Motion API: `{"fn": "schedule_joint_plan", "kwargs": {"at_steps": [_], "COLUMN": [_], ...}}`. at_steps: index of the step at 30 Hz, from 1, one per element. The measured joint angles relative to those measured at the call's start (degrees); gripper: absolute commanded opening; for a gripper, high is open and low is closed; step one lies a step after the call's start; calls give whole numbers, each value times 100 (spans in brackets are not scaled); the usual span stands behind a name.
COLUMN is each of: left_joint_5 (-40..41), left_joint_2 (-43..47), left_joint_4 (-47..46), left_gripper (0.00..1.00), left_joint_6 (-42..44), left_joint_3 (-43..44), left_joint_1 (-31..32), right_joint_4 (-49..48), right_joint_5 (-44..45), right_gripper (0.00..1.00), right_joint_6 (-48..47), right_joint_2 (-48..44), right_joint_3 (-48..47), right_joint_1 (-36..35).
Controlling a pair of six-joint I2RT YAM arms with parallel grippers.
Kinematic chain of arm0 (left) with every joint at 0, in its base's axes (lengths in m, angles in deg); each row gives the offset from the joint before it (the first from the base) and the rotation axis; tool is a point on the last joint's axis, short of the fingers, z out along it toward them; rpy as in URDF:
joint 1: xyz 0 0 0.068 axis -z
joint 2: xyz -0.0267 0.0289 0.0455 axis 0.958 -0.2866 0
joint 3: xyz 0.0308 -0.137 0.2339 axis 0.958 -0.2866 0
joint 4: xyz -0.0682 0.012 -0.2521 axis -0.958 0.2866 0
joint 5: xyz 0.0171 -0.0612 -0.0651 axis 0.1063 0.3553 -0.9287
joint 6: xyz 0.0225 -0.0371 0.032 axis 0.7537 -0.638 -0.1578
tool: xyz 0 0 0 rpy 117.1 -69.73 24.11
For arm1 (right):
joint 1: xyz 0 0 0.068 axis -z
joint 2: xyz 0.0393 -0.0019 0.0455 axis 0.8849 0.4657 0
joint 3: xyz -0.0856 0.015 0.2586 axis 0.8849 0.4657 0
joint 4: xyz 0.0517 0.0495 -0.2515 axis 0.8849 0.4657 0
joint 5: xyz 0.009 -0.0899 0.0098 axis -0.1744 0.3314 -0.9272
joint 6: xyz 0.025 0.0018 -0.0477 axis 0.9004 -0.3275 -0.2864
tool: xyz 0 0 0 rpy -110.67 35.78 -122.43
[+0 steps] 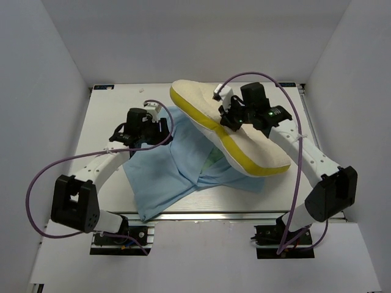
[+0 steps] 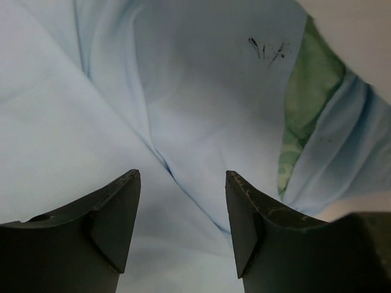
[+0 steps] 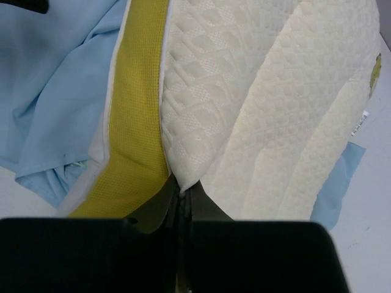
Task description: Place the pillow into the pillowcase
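- The thick cream-white foam pillow (image 1: 198, 101), dimpled on its face and ringed by a yellow band, stretches ahead and to the right of the right gripper (image 3: 180, 183).
- That gripper's fingers are pressed together on a small pinch of the pillow's cover, at the seam where the yellow band meets the cream face.
- The thin, soft, light-blue fabric pillowcase (image 2: 201, 104) lies rumpled on the white table (image 1: 110, 116), directly beneath and ahead of the left gripper (image 2: 181, 174).
- The left gripper's fingers stand spread, with nothing between them.
- Ahead and to the right of the left fingers, a strip of the sack's glossy mint-green face shows just beside the pillow's edge; this is probably the mouth, though I cannot tell for certain.
- The pillow looks light but bulky and springy, so held by a pinch of cover it is likely to sag and swing. The firm yellow band near a corner should steer it better.
- The pillowcase is limp, and likely slick on its glossy side. The place to take hold is a single layer at the mouth's hem, so that the opening lifts rather than both layers together.
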Motion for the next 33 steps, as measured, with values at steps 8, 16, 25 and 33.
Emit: {"fn": "schedule_joint_plan", "kwargs": {"at_steps": [8, 16, 25, 33], "left_joint_5": [251, 920, 1663, 1969], "left_joint_2": [-2015, -2929, -3432, -3416], "left_joint_4": [-271, -170, 28, 358], "left_gripper": [61, 56, 0, 0], "left_joint_6": [588, 914, 986, 695], "left_joint_3": [1220, 1453, 1899, 2374], "left_joint_1": [275, 474, 503, 249], "right_joint_4": [243, 413, 664, 1069], "right_joint_5": [-433, -776, -966, -1246], "right_gripper": [0, 0, 0, 0], "right_joint_6": [-44, -96, -483, -1137], "right_joint_2": [-723, -975, -1110, -1266], "right_joint_3": [273, 494, 535, 529], "right_joint_1": [431, 516, 579, 619]}}
